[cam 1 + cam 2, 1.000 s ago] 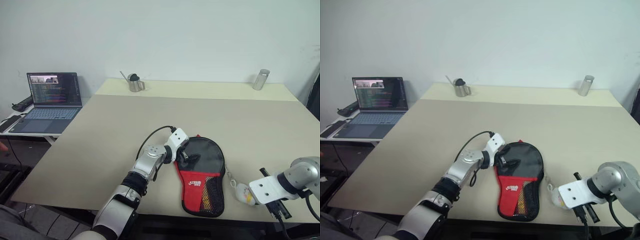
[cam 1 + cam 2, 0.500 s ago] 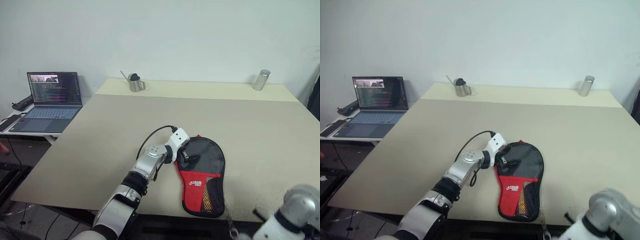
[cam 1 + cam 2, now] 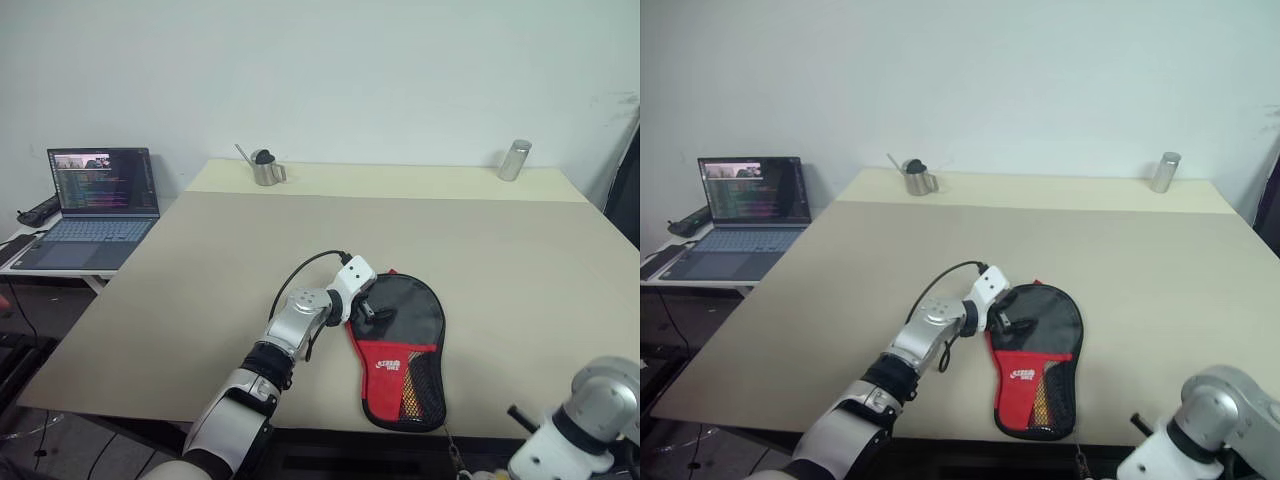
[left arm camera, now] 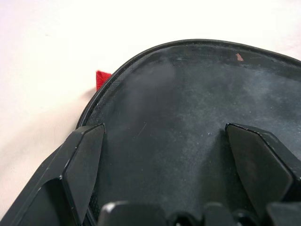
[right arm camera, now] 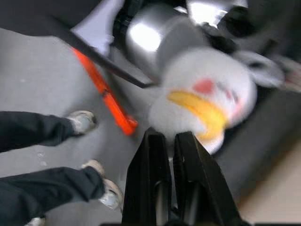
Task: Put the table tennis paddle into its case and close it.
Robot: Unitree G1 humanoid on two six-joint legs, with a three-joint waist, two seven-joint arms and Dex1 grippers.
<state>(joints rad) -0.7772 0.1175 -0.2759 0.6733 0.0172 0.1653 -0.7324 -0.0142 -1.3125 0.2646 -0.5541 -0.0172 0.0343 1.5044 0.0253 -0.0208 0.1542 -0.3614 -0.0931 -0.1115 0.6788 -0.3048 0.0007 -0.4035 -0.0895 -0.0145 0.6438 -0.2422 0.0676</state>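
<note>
Since the earlier frame my right claw (image 5: 170, 141) has moved out past the near edge of the surface (image 3: 200, 260), its fingers pressing together below the white pompom (image 5: 207, 101), while my left claw (image 3: 366, 309) is staying spread over the case (image 3: 405, 340). The case is lying flat near the front edge, black round end pointing away, red mesh end toward me, long axis running front to back.

Silver arms (image 3: 300, 322), black jaws
</note>
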